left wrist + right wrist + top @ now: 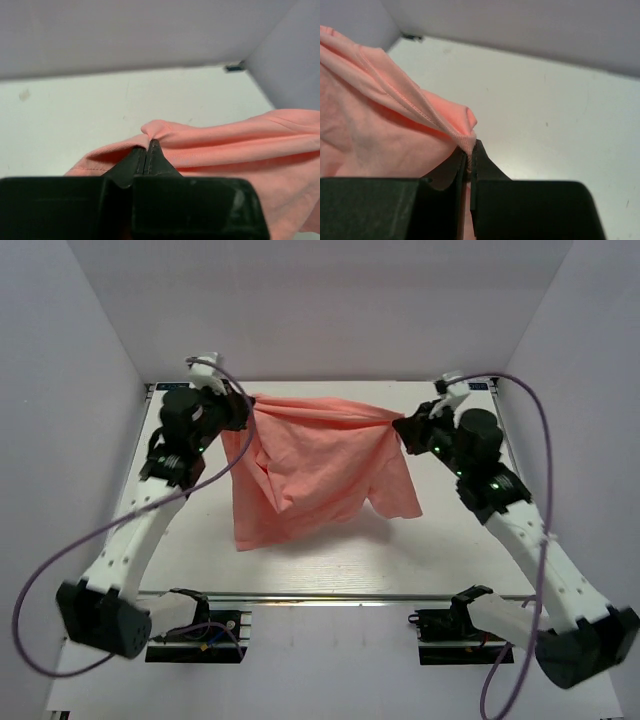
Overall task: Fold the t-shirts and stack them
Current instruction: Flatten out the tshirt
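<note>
Salmon-pink, one t-shirt (320, 470) hangs stretched between two grippers, the left gripper (246, 410) and right gripper (402, 427) each clenched on a top corner. White table (330, 565) shows beyond its lower hem.

A white table (330, 560) has a pale back wall (320, 310) rising from its far edge and a side wall (50, 440) along its left edge. A metal rail (330, 597) runs along the table's near edge. A small dark fitting (234, 67) sits at one far corner of the table.
</note>
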